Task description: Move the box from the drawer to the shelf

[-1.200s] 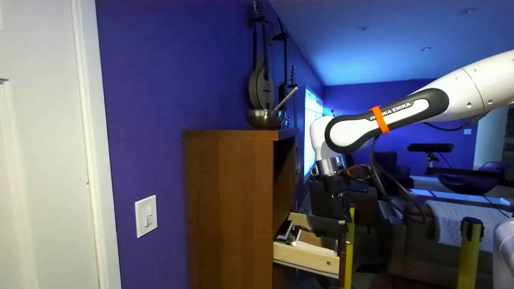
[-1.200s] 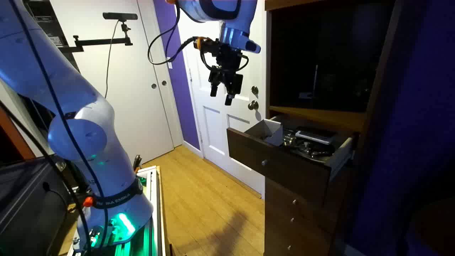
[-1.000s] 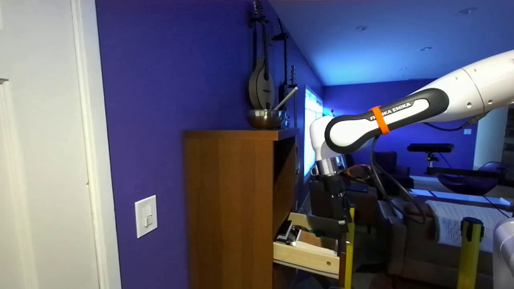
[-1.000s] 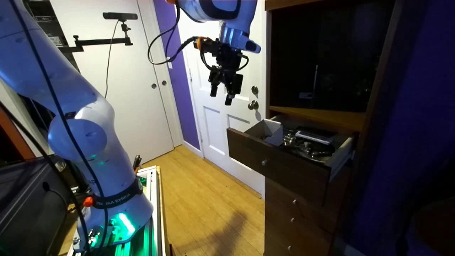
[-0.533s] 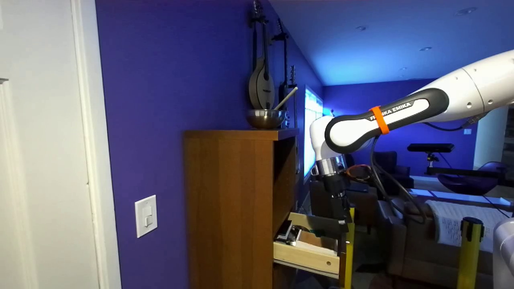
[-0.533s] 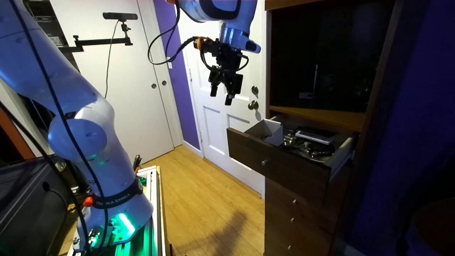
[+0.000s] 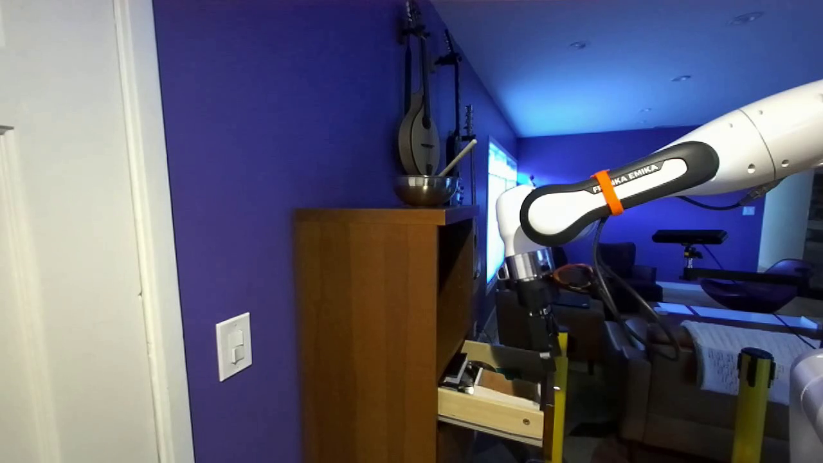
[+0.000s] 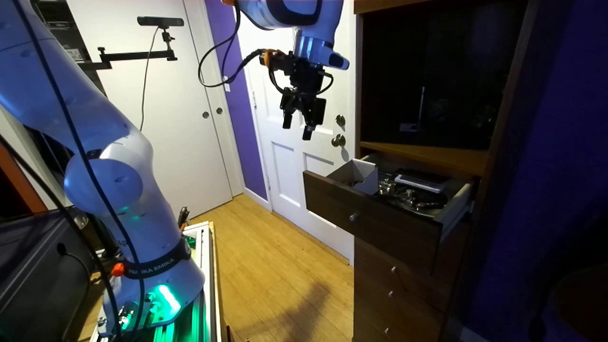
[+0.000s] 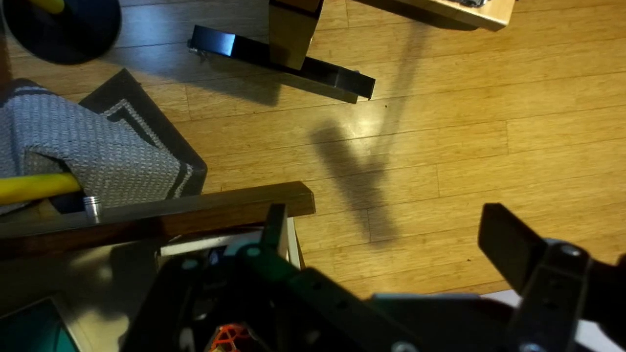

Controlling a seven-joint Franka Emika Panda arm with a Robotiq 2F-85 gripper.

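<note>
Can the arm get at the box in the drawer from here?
Probably yes: the drawer is pulled out and the box is open-topped, though the open end effector must first shift sideways and down.

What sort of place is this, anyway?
Probably a living room in someone's home: a pale, teardrop-shaped, mandolin-like instrument hangs on the purple painted wall, and a dark armchair stands farther back.

Metal bowl (image 7: 427, 191) holds a slanting pale stick (image 7: 458, 157), stringed instruments (image 7: 418, 140) hang on the purple wall (image 7: 276, 141), white light switch (image 7: 234, 346) lower; black-capped yellow post (image 7: 752, 408) stands well apart.
</note>
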